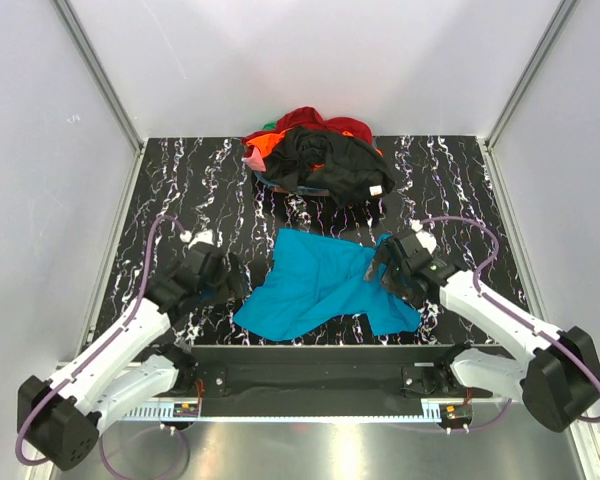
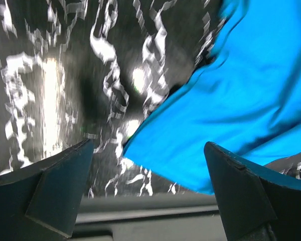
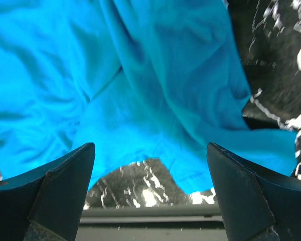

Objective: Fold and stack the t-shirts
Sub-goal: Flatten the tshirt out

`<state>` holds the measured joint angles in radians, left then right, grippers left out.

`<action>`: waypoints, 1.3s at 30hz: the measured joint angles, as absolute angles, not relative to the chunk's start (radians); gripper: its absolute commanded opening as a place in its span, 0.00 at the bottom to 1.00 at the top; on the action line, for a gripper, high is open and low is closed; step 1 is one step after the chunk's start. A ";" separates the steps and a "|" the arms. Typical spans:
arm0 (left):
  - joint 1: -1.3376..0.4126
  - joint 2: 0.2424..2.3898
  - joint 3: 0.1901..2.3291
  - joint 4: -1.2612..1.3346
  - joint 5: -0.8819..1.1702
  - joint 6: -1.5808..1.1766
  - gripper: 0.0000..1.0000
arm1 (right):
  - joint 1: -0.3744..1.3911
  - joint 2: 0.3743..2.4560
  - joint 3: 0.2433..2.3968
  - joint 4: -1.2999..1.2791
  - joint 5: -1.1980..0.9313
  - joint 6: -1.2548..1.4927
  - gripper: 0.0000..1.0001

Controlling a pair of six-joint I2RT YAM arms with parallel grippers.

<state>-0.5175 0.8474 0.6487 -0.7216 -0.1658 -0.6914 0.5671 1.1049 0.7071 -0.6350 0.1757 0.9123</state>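
A bright teal-blue t-shirt (image 1: 320,285) lies crumpled and partly spread on the near middle of the table. My left gripper (image 1: 232,281) hovers open just left of the shirt's lower-left corner; in its wrist view the teal cloth (image 2: 241,95) fills the right side and nothing sits between the fingers (image 2: 60,186). My right gripper (image 1: 386,266) stands open over the shirt's right edge. Its wrist view shows wrinkled teal cloth (image 3: 140,75) ahead of the open gripper (image 3: 150,175), which holds nothing. A heap of other t-shirts (image 1: 320,155), black on top with red and orange beneath, sits at the back.
The table (image 1: 200,180) is black marble with white veins, walled by white panels on the left, right and back. A dark rail (image 1: 310,365) holding the arm bases runs along the near edge.
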 measured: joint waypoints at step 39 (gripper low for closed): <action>-0.518 0.730 0.889 -0.875 -0.370 -0.459 0.99 | 0.208 2.354 2.129 -0.642 0.100 0.501 0.00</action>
